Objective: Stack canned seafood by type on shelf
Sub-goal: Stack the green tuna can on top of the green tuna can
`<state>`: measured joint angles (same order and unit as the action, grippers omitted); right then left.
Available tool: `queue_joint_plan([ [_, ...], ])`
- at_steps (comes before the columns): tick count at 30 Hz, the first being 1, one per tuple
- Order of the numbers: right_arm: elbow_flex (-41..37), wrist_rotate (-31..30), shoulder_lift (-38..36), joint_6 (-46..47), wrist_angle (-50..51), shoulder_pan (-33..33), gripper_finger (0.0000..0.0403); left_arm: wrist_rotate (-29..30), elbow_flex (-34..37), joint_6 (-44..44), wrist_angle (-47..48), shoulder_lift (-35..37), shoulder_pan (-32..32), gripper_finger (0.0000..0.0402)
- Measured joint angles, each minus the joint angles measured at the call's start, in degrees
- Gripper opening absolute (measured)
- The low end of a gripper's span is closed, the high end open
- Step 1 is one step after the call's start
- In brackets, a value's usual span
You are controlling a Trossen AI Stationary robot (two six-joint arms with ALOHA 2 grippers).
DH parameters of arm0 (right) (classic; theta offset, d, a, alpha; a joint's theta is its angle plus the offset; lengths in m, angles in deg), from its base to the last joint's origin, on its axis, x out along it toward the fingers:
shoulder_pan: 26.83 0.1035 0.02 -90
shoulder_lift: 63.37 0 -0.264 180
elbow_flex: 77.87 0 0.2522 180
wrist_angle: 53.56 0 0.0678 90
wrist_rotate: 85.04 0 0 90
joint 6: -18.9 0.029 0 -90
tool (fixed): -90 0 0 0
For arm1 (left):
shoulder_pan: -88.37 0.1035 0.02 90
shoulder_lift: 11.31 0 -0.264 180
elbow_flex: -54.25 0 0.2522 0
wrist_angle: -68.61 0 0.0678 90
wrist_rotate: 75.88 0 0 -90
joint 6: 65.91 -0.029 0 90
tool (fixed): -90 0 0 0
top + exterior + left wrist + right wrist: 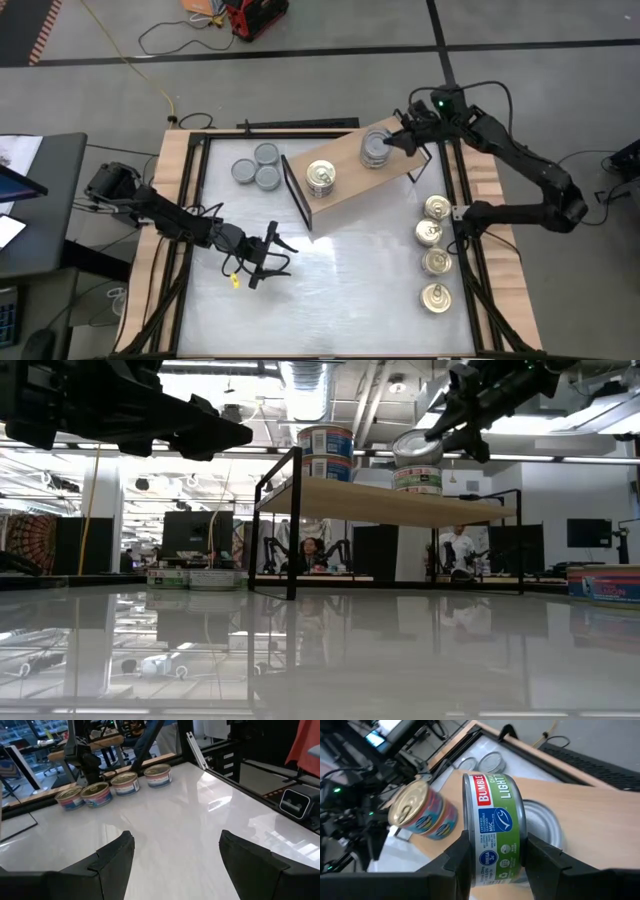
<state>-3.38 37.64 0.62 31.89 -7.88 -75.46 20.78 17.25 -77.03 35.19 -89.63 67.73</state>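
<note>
The shelf is a tan board on a black frame at the table's far middle. On it stand a stack of two gold-lidded tins and a grey-topped tin. My right gripper is shut on a green-labelled tin, which is tilted just above that grey-topped tin. Three grey-topped tins rest on the table left of the shelf. My left gripper hovers open over the near-left table, with nothing between its fingers. My right gripper pinches the green-labelled tin by its two flat ends, one finger on each, with the label wall facing the wrist. The fingers slant down from the table's right and far side. The tin is tilted; whether it touches the tin below, I cannot tell.
Several gold-lidded tins stand in a row along the table's right edge, also seen in the left wrist view. The shelf's black frame legs stand on the table. Bare white tabletop lies in the near middle.
</note>
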Motion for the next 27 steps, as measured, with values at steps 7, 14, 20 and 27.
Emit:
queue_joint_plan([
  [7,0.0,1.1,0.7,0.6,0.6,-0.7,0.0171,0.0,0.0,-0.5,-0.2,0.0,0.0,0.0279],
  [14,-0.1,1.5,4.6,1.5,0.9,-0.7,0.0205,0.0,0.0,-0.2,-0.3,0.0,0.0,0.0279],
  [20,-0.1,2.4,5.6,0.4,3.5,-2.3,0.0239,0.0,0.0,-0.2,-0.2,0.0,0.0,0.0279],
  [27,-0.1,4.7,2.6,-1.3,4.5,-2.9,0.0236,0.4,0.0,-1.0,-0.1,0.0,0.0,0.0279],
])
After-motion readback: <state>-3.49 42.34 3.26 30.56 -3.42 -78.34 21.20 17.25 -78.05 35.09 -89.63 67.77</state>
